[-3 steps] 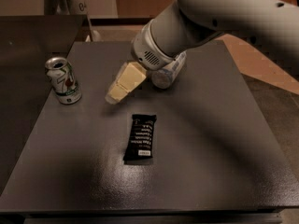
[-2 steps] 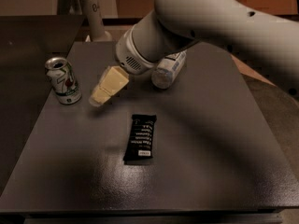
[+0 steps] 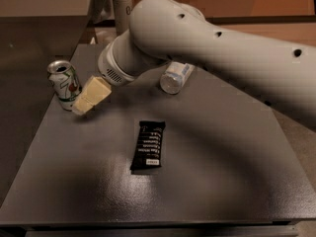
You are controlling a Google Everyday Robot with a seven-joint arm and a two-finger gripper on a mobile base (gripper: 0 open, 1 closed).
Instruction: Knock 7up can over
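Observation:
The 7up can (image 3: 64, 84), white and green with a red dot and a silver top, stands upright near the left edge of the dark table (image 3: 207, 181). My gripper (image 3: 85, 103) reaches in from the upper right on a thick white arm. Its cream-coloured fingertips (image 3: 92, 96) are right beside the can's lower right side, very close or just touching.
A flat black snack bar wrapper (image 3: 148, 145) lies in the middle of the table. A clear plastic water bottle (image 3: 176, 76) lies on its side behind the arm. The table's left edge is just beyond the can.
The gripper has moved left across the table, from near the middle to right beside the can. The can still stands upright.

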